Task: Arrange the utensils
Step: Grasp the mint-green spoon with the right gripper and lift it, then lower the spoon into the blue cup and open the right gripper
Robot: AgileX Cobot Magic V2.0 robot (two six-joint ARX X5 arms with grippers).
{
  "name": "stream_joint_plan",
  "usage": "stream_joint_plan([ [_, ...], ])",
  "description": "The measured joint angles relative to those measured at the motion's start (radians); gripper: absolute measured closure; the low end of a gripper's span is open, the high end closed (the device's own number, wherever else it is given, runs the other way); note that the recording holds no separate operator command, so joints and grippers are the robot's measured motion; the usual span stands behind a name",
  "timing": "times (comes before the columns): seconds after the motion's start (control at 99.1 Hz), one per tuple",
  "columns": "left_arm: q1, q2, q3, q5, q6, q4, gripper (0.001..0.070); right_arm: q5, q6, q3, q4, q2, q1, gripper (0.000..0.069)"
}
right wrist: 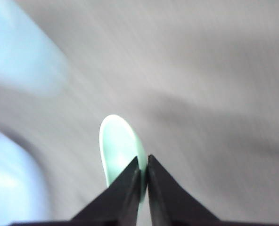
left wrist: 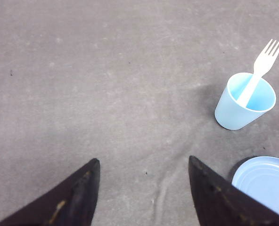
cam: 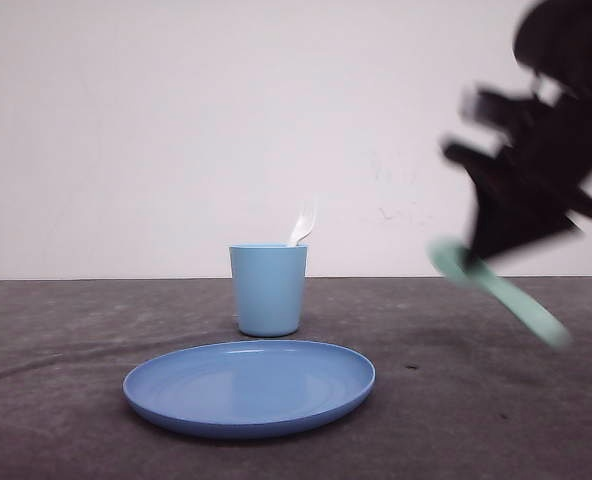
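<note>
White fork [left wrist: 261, 70] upright in blue cup [left wrist: 243, 106], left hand [left wrist: 144, 165] agape.

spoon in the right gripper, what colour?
Mint green. The spoon shows best in the front view, clamped in the right gripper above the table.

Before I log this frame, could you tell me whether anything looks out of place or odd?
Nothing looks spilled or damaged. The white fork stands tines-up in the light blue cup, behind the blue plate. The mint-green spoon is off the table, tilted, clamped in the right tool, blurred by motion. The left tool is open.
</note>
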Motion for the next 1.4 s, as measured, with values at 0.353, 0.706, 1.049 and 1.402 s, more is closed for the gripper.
stream_joint_plan([
  [0.353,0.0,0.0,0.0,0.0,0.0,0.003,0.0352,0.023,0.028,0.082,0.558,0.002,0.171,0.0672],
  [0.706,0.0,0.0,0.0,0.0,0.0,0.003,0.0352,0.093,-0.143,0.082,0.944,0.21,0.269,0.0672],
  [1.049,0.0,0.0,0.0,0.0,0.0,0.003,0.0352,0.143,-0.207,0.082,0.981,0.388,0.28,0.0672],
  [1.402,0.0,0.0,0.0,0.0,0.001,0.003,0.0352,0.145,-0.213,0.082,0.906,0.426,0.286,0.0672],
])
